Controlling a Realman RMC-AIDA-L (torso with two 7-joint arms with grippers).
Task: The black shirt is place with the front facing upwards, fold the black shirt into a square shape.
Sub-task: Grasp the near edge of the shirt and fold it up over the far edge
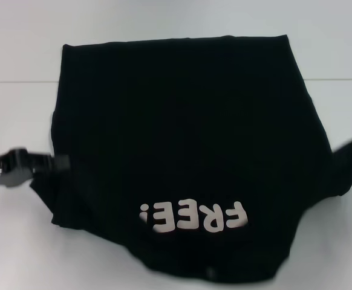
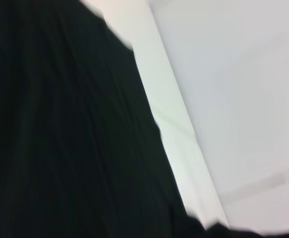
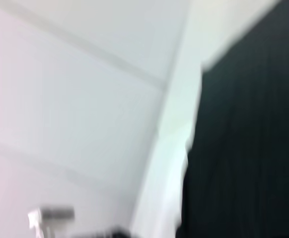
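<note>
Folding was under way: the black shirt (image 1: 182, 163) filled the middle of the head view, its far edge a straight line across the upper part of the frame and its off-white "FREE!" lettering (image 1: 194, 217) upside down near the lower centre, so the collar end lay nearest the camera. The left gripper (image 1: 58, 164) entered at the left edge at mid-height and met the shirt's left side, while the right gripper (image 1: 339, 158) met the cloth at the right edge at about the same height. Both seemed to hold the shirt's sides, judging by how the fabric drew out toward each arm, and the fingers were closed on cloth, though dark arm and dark fabric merged. Each wrist view showed only a hanging sheet of black fabric against the pale tabletop (image 1: 31, 241), which suggested the sides were lifted. The step in hand looked like a crosswise fold carried by both arms together; the next move would call for level, matched travel so the edges landed square. Counted: one shirt, two grippers, one tabletop.
</note>
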